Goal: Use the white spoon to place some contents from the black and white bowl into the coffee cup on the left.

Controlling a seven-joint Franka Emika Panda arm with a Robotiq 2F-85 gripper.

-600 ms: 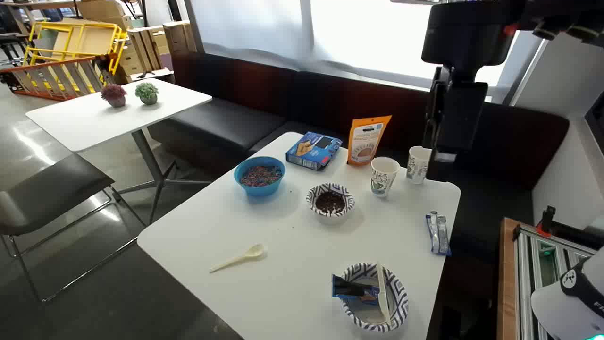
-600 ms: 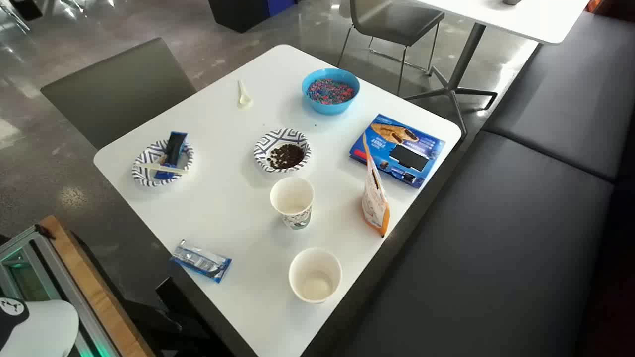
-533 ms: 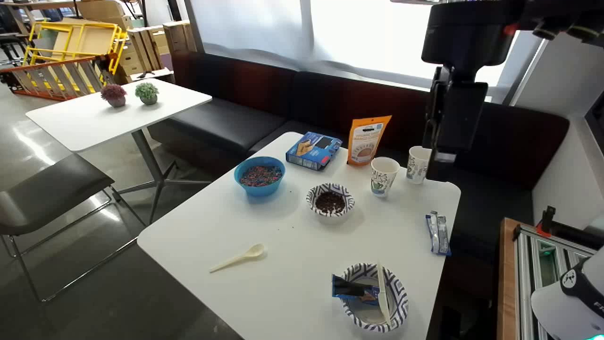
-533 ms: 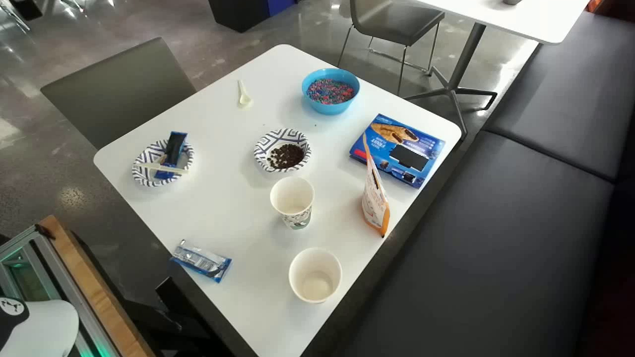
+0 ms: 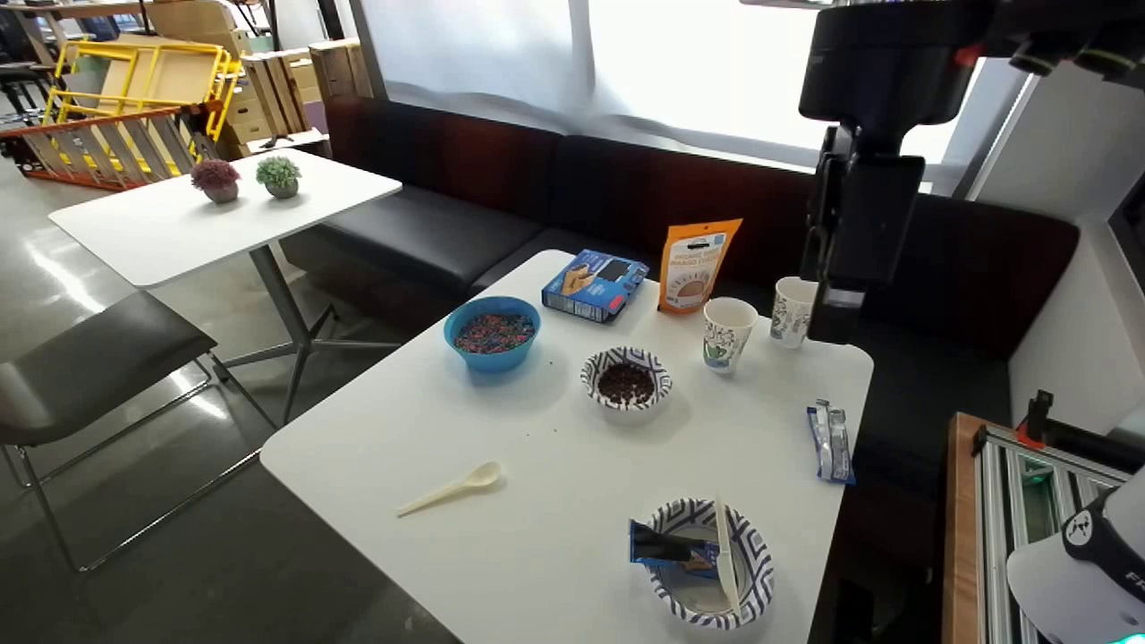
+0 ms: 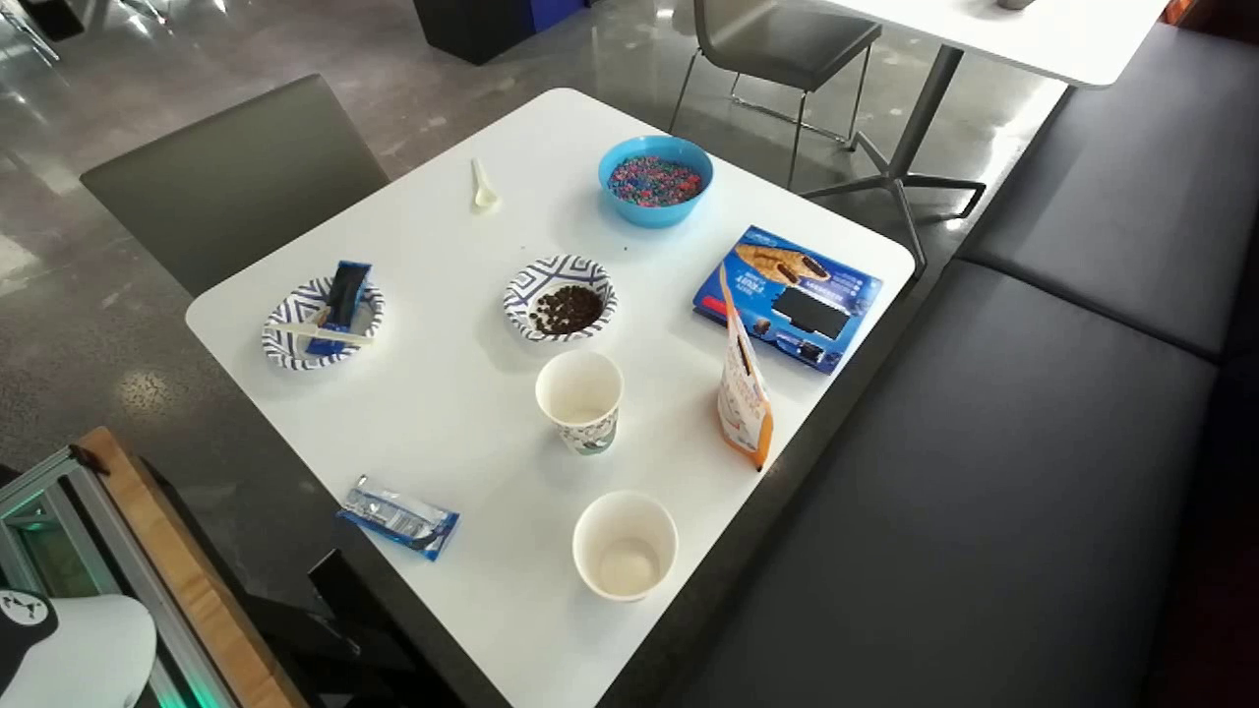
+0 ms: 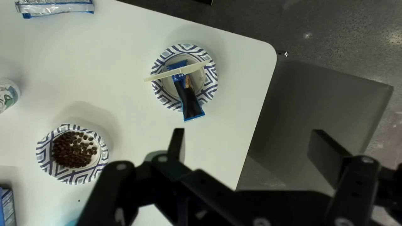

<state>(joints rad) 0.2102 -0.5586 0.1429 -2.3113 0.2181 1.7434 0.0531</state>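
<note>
The white spoon lies flat on the table, away from the bowls; it also shows in an exterior view. It does not show in the wrist view. The black and white bowl holds dark brown beans and stands mid-table; it shows in the wrist view too. Two white patterned cups stand beyond it: the coffee cup nearer the bowl and a near-identical cup farther right. My gripper hangs high in an exterior view. In the wrist view my gripper is open, with nothing between its fingers.
A striped dish holds a blue-black wrapper and a white knife-like utensil. A blue bowl with coloured bits, a blue box, an orange pouch and blue packets stand or lie around the table.
</note>
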